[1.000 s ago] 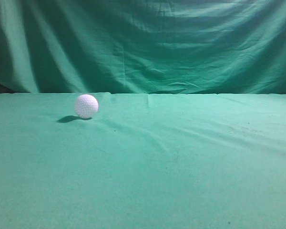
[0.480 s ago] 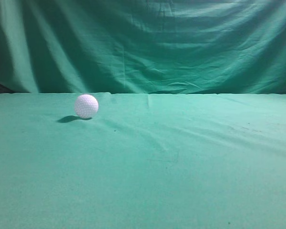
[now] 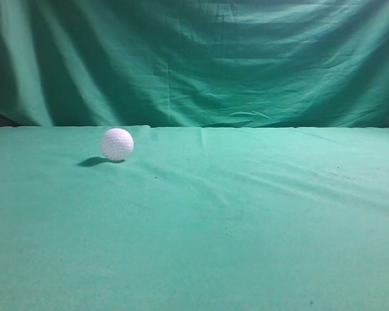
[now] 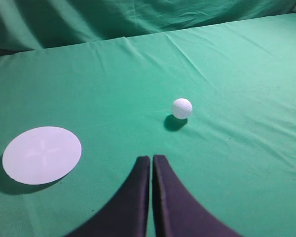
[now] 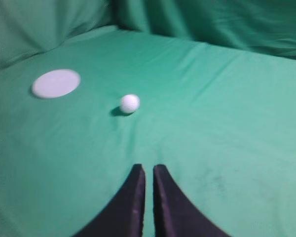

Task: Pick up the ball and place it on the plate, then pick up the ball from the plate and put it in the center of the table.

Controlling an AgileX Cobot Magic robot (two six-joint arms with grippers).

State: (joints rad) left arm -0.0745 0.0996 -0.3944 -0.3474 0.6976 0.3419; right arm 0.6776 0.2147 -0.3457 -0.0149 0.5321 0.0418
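The ball is a small white dimpled sphere resting on the light green table, left of the middle in the exterior view. It also shows in the left wrist view and the right wrist view. The plate is a flat white disc lying on the cloth, left of the ball; it shows in the right wrist view too. My left gripper is shut and empty, well short of the ball. My right gripper is shut and empty, also apart from the ball. Neither gripper shows in the exterior view.
A darker green curtain hangs behind the table's far edge. The cloth has shallow wrinkles right of the middle.
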